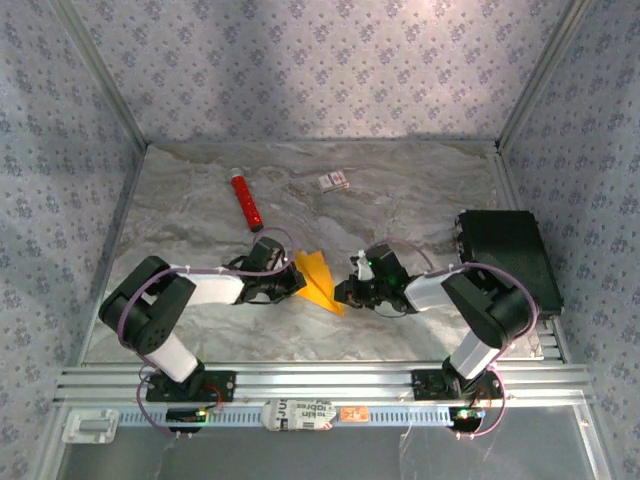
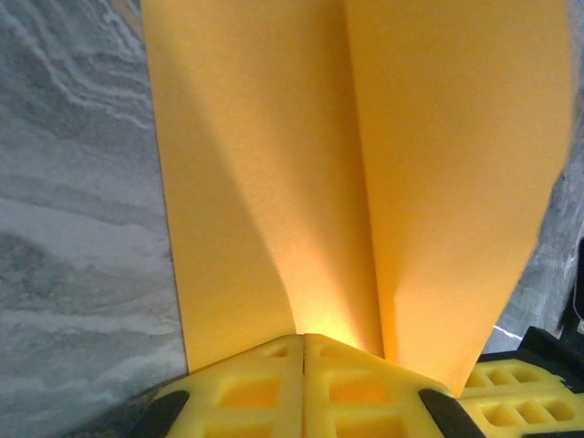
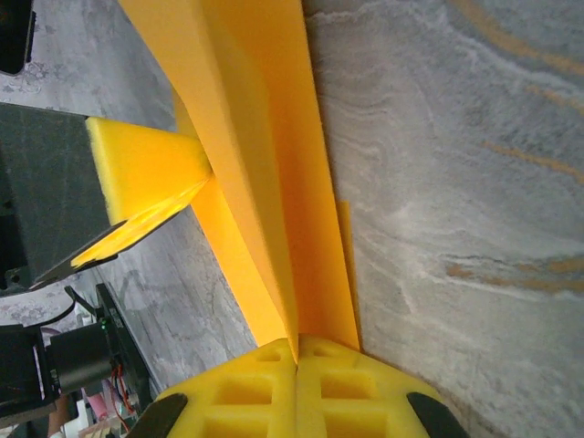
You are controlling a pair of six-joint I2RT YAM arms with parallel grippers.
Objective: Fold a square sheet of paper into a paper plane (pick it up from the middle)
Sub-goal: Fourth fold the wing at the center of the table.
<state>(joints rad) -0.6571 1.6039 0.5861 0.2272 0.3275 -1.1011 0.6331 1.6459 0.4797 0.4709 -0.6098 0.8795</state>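
Note:
The paper plane (image 1: 318,278), a narrow pointed fold of orange-yellow paper with a centre ridge, lies between my two grippers near the table's middle front. My left gripper (image 1: 297,284) is shut on its left side. In the left wrist view the plane (image 2: 274,182) rises from the closed yellow fingertips (image 2: 265,365). My right gripper (image 1: 346,293) is shut on the plane's near tip from the right. The right wrist view has the folded layers (image 3: 274,164) pinched between the closed jaws of the right gripper (image 3: 297,345), with a left finger (image 3: 146,173) touching the paper further along.
A red cylindrical tube (image 1: 246,203) lies at the back left and a small white card (image 1: 334,181) at the back centre. On the right stands a black box (image 1: 510,255). The grey marbled table (image 1: 420,200) is walled by patterned panels.

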